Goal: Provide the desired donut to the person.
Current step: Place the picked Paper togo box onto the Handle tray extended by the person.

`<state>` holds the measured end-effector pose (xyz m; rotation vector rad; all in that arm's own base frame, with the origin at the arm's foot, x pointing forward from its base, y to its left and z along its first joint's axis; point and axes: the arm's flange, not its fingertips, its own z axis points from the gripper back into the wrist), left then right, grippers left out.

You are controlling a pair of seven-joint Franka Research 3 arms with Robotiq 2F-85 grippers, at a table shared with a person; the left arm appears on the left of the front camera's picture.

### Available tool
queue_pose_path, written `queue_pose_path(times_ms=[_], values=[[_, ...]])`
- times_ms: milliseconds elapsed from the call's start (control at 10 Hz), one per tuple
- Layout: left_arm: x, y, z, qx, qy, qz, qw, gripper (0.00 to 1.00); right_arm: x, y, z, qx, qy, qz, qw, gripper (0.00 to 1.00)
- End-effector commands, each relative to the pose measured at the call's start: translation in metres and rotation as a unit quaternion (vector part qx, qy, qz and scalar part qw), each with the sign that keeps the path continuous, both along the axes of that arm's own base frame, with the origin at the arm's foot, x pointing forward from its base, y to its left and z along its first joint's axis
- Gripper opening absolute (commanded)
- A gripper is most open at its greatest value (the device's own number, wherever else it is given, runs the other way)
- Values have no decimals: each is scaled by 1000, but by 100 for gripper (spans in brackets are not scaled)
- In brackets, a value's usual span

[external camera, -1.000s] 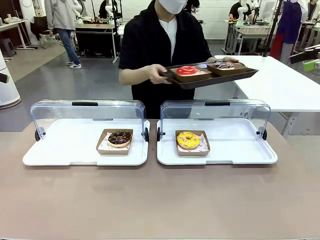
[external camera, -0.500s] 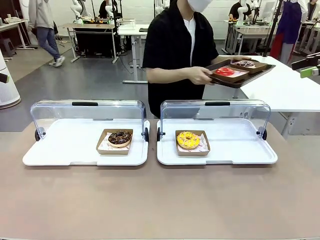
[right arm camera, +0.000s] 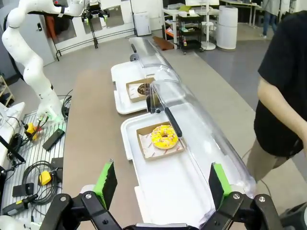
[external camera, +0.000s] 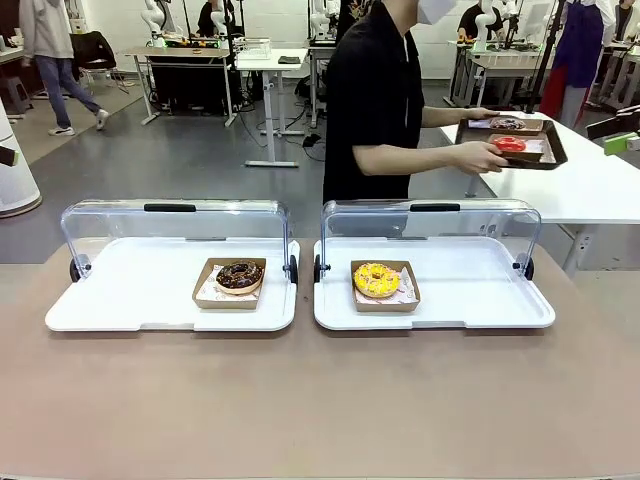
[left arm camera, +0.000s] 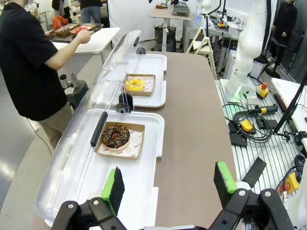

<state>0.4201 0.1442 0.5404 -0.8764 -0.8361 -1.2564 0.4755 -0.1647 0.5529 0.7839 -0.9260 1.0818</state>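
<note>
Front view: two white rectangular plastic display trays side by side on the brown tabletop [external camera: 320, 400], each with a clear domed lid swung up at the far edge. On the left white tray [external camera: 130, 300], a chocolate-glazed donut with sprinkles [external camera: 239, 275] in a shallow brown cardboard dish. On the right white tray [external camera: 480, 300], a yellow-iced donut with sprinkles [external camera: 376, 279] in a matching dish. Beyond the trays, the person in a black short-sleeved top [external camera: 375, 100], turned side-on toward a white side table [external camera: 590, 185] at picture right, both hands on a dark brown serving tray [external camera: 551, 146] over that table's near corner. On that serving tray, a red-glazed donut [external camera: 509, 144] and a darker donut [external camera: 506, 124], each in its own cardboard dish.

Left wrist view: left end effector [left arm camera: 171, 188] with green-padded fingers spread wide, nothing between them, hanging above the near end of the left white tray and the tabletop edge. Chocolate donut seen ahead, past the black handle of the raised lid; yellow donut farther on; person at upper left with the serving tray in hand. White base of the other arm at upper right, with cables on the slatted floor beside the tabletop.

Right wrist view: right end effector [right arm camera: 159, 186] likewise spread wide and empty, above the near end of the right white tray. Yellow donut just ahead, chocolate donut beyond it, person's black sleeve and torso at right edge, hands cut off. Other arm's white links at upper left.
</note>
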Motion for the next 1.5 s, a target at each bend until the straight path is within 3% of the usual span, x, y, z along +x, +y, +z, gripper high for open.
queue_pose_path(times_ms=[0, 1400], values=[[-1, 0, 1, -1, -1, 0, 1000, 98, 0, 1, 1, 0, -2, 0, 1000, 100], [-1, 0, 1, -1, -1, 0, 1000, 98, 0, 1, 1, 0, -2, 0, 1000, 100]])
